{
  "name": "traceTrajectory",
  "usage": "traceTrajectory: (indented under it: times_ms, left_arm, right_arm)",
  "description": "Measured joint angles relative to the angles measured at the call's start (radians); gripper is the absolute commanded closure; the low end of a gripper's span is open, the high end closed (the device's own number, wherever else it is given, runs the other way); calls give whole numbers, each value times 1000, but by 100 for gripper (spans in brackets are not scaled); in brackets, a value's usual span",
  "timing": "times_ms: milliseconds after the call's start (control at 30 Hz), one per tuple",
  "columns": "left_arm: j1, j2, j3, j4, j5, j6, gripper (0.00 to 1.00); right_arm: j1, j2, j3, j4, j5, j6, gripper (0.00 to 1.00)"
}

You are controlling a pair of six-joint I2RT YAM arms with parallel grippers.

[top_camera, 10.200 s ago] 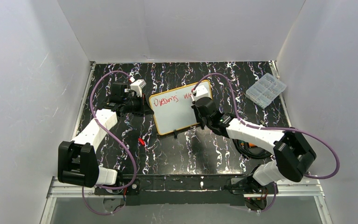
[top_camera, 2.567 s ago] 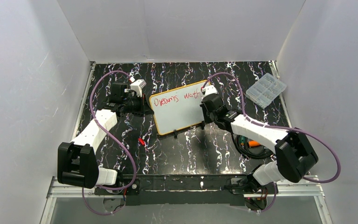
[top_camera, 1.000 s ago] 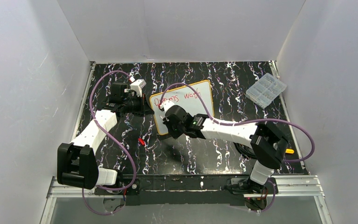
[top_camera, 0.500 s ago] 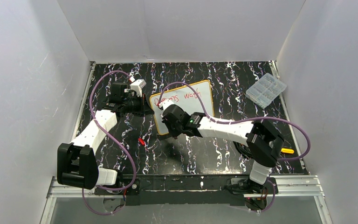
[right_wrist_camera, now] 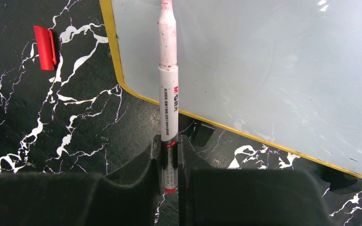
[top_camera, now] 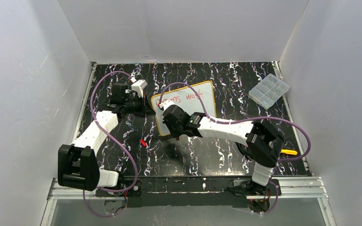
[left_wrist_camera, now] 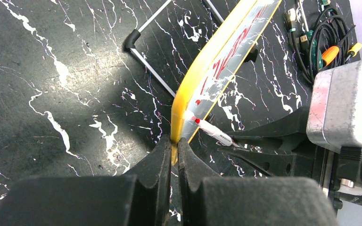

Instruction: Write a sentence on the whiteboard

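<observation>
The whiteboard (top_camera: 203, 107), white with a yellow frame, stands tilted mid-table. My left gripper (top_camera: 149, 109) is shut on its left edge; in the left wrist view the jaws (left_wrist_camera: 174, 146) pinch the yellow frame (left_wrist_camera: 194, 80). One line of the sentence (top_camera: 185, 97), in red, runs along the top. My right gripper (top_camera: 168, 114) is shut on a white red-tipped marker (right_wrist_camera: 168, 89), jaws (right_wrist_camera: 169, 143) clamped near its rear end. The marker (left_wrist_camera: 213, 133) has its tip at the whiteboard (right_wrist_camera: 264, 66) near the middle of the left edge.
A red marker cap (top_camera: 143, 142) lies on the black marbled table left of the board's front. A clear compartment box (top_camera: 269, 90) sits at the back right. Coiled cables (top_camera: 247, 151) and a yellow-orange tool (top_camera: 290, 152) lie by the right arm's base. A black clip foot (right_wrist_camera: 202, 133) shows under the frame.
My right gripper, with the marker, swung from the board's right end to its lower left after finishing the second word, and in the last second crept slightly further left. The left arm stayed put.
</observation>
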Motion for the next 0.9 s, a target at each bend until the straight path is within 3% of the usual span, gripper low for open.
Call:
traceTrajectory:
  times_ms: [900]
  left_arm:
    - [0,0,0,-1,0,0,100]
  right_arm:
    - [-5,4,25,5,-21,-9,99]
